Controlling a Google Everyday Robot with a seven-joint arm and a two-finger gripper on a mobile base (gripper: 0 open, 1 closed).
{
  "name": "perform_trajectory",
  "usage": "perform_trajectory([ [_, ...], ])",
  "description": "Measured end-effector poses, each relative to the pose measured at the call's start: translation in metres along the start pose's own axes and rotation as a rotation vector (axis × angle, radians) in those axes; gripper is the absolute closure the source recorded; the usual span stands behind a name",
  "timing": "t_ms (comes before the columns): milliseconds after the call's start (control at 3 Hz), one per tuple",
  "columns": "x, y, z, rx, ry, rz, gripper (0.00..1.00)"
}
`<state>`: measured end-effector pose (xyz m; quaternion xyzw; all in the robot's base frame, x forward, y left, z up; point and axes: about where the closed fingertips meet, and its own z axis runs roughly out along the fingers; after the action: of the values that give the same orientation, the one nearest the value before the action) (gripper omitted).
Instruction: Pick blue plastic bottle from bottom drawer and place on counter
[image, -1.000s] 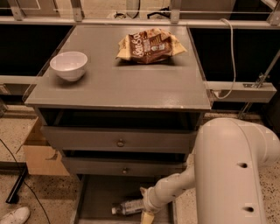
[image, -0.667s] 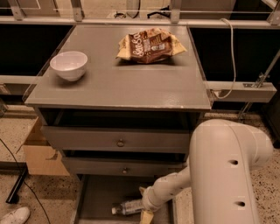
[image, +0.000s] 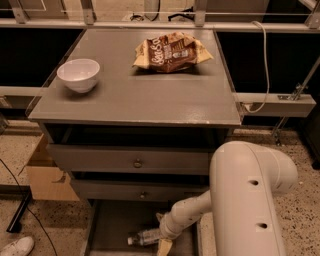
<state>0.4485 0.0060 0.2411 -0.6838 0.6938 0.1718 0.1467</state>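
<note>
One blue plastic bottle beside the claw, in bottom drawer.

The robot's cream upper arm is standing bulky at the near right. Its slimmer forearm is reaching down and left from it. The gripper is hanging low at the near edge, its tan jaws standing apart, one farther, one nearer.

Dim light; pincer in shadowed bottom drawer

Speckled floor (cardboard box at left), dark panels behind.
</note>
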Motion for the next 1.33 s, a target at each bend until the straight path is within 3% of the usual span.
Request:
perform_trajectory([
  [1000, -0.013, -0.008, 0.053, -0.027, -0.028, -0.037, 0.00],
  [1333, -0.010, -0.009, 0.072, -0.056, -0.022, -0.011, 0.00],
])
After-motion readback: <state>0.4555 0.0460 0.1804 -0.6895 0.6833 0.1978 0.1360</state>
